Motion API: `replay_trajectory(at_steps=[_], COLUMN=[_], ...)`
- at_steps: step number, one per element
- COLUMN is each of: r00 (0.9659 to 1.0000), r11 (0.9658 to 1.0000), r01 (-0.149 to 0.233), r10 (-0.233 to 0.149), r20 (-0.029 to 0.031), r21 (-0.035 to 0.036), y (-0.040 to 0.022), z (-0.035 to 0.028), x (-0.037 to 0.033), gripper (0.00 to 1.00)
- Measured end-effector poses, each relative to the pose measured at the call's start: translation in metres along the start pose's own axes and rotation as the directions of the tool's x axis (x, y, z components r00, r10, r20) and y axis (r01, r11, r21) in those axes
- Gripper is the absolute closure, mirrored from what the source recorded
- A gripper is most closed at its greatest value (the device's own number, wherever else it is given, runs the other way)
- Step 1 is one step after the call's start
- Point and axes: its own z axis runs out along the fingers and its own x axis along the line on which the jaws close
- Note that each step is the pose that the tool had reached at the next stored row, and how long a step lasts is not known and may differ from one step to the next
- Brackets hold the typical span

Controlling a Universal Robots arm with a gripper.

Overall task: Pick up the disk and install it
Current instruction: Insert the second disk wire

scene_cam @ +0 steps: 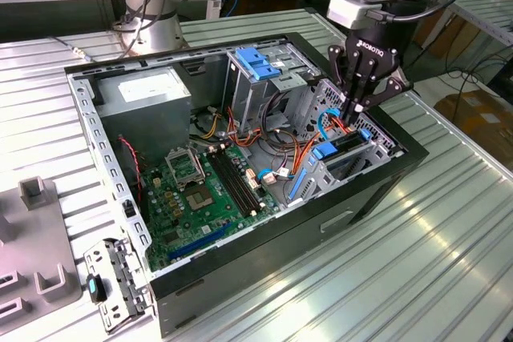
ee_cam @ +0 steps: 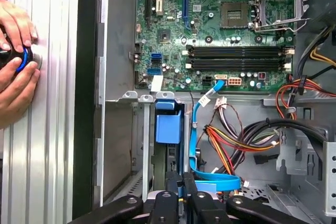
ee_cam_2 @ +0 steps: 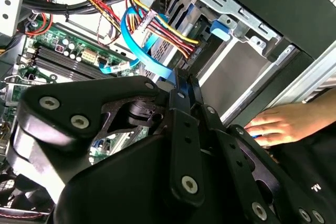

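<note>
The black multi-fingered gripper (scene_cam: 358, 100) reaches into the open black-and-grey computer case (scene_cam: 240, 158) at about three o'clock of the green motherboard (scene_cam: 200, 190) in the exterior view. Its fingers look drawn together at the tips, closed on the light-blue flat cable beside the disk (scene_cam: 345, 150), a flat drive framed by blue plastic carrier rails that stands on edge in the grey metal drive bay (scene_cam: 337, 166). It seems partly seated, presumably put in from above so it slides straight down its guides. In the first wrist view the blue carrier tab (ee_cam: 167, 124) sits in the slot directly ahead of the fingertips, with a light-blue flat data cable (ee_cam: 197, 145) curling beside it. A person's hand (ee_cam: 16, 51) rests on a round control on the ribbed metal table (ee_cam: 47, 145), probably supervising. The word ROBOTIQ can be read on the gripper.
</note>
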Motion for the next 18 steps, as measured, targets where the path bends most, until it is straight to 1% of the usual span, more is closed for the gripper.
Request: replay_trajectory(at_steps=[1, 2, 3, 4, 6, 7, 18], r00=[1.0000, 0.9999, 0.9999, 0.9996, 0.9990, 0.9989, 0.9988], r11=[1.0000, 0.9999, 0.9999, 0.9999, 0.9999, 0.9999, 0.9998], r01=[0.000, 0.000, 0.001, 0.001, 0.000, 0.000, 0.001], r10=[0.000, -0.001, -0.001, -0.001, -0.001, -0.001, -0.001], r20=[0.0048, 0.0102, 0.0169, 0.0268, 0.0439, 0.0479, 0.0484], r21=[0.0088, 0.0111, 0.0124, 0.0136, 0.0158, 0.0168, 0.0180], y=[0.0013, 0.0013, 0.0013, 0.0013, 0.0017, 0.0020, 0.0020], z=[0.0010, 0.0014, 0.0018, 0.0020, 0.0028, 0.0030, 0.0030], x=[0.0014, 0.0020, 0.0026, 0.0036, 0.0055, 0.0060, 0.0061], gripper=[0.84, 0.84, 0.84, 0.84, 0.84, 0.84, 0.84])
